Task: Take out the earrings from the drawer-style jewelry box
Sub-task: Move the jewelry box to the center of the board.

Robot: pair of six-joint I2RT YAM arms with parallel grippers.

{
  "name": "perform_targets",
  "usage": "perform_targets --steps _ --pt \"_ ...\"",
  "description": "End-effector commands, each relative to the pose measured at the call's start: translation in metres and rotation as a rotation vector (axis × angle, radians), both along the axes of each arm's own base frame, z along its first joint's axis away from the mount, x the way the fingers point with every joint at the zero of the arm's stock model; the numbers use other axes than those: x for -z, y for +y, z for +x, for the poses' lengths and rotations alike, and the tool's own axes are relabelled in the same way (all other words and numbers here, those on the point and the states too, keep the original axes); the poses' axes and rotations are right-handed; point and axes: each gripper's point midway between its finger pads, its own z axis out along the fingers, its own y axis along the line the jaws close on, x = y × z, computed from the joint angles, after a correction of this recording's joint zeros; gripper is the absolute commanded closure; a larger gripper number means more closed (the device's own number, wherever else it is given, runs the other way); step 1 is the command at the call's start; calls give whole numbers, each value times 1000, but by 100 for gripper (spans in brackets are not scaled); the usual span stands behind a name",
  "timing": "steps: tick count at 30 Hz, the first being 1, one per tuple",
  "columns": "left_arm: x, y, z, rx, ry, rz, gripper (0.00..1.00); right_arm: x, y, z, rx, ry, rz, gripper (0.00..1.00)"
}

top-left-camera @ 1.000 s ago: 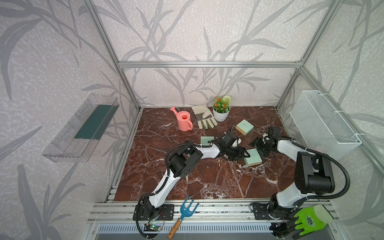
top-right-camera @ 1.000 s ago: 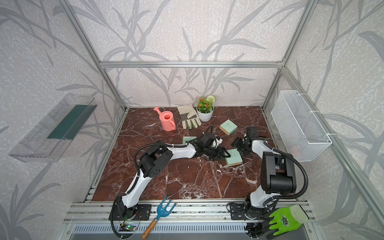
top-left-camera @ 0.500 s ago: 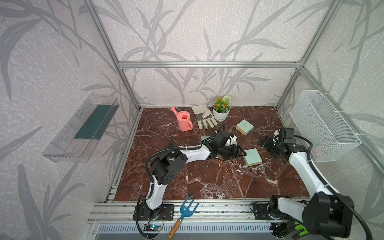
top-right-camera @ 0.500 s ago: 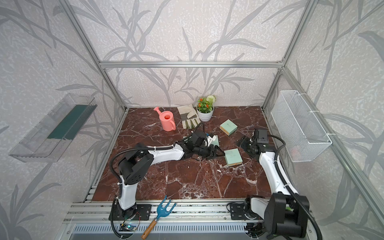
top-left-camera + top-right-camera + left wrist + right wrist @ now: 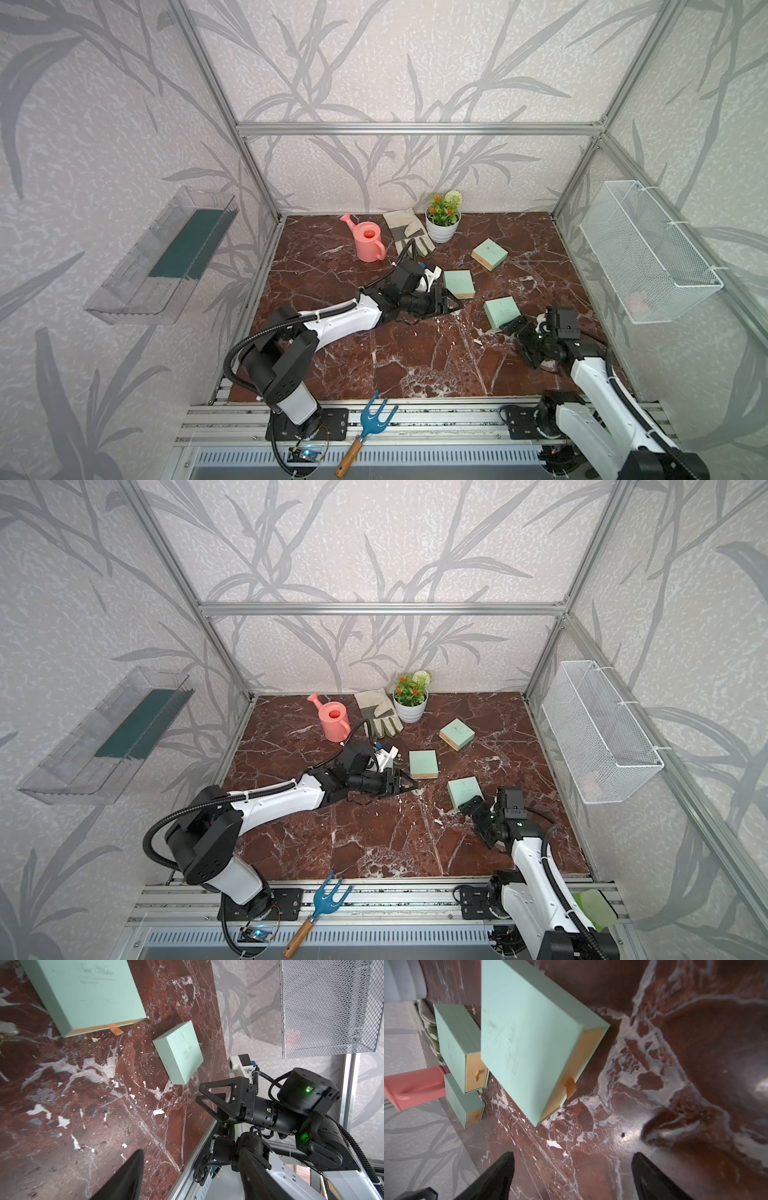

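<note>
Four mint-green drawer-style jewelry boxes lie on the marble, drawers shut: a far one (image 5: pixel 489 254), a left one, a middle one (image 5: pixel 459 284) and a near one (image 5: pixel 502 312). A tiny pale bead on gold wire, an earring (image 5: pixel 6 1028), lies on the marble off the middle box's (image 5: pixel 83 995) drawer corner; the right wrist view shows it as a glint (image 5: pixel 480 1095). My left gripper (image 5: pixel 453 305) (image 5: pixel 193 1153) is raised beside the middle box, open and empty. My right gripper (image 5: pixel 515 343) (image 5: pixel 573 1154) hovers just in front of the near box (image 5: pixel 533 1043), open and empty.
At the back stand a pink watering can (image 5: pixel 368 245), garden gloves (image 5: pixel 409 232) and a potted plant (image 5: pixel 442 220). A white mesh basket (image 5: pixel 648 257) hangs on the right wall and a clear tray (image 5: pixel 166 257) on the left wall. A blue hand rake (image 5: pixel 365 432) lies on the front rail.
My right arm has drawn back from the boxes toward the front right. My left arm has pulled back a little and raised its elbow. Both pairs of jaws have spread wider.
</note>
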Motion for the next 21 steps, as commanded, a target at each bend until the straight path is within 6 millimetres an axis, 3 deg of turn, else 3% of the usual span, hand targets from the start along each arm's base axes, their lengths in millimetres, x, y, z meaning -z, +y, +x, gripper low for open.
perform_targets --steps 1,11,18,21 --pt "-3 11 -5 0 -27 25 27 -14 2 23 101 -98 78 16" --pt "-7 27 -8 -10 -40 41 27 -8 -10 39 235 -160 91 30" --pt "-17 45 -14 -13 -103 99 25 -5 -7 54 252 -179 98 38" --pt "-12 49 -15 -15 -107 125 24 -3 -4 59 254 -174 93 39"
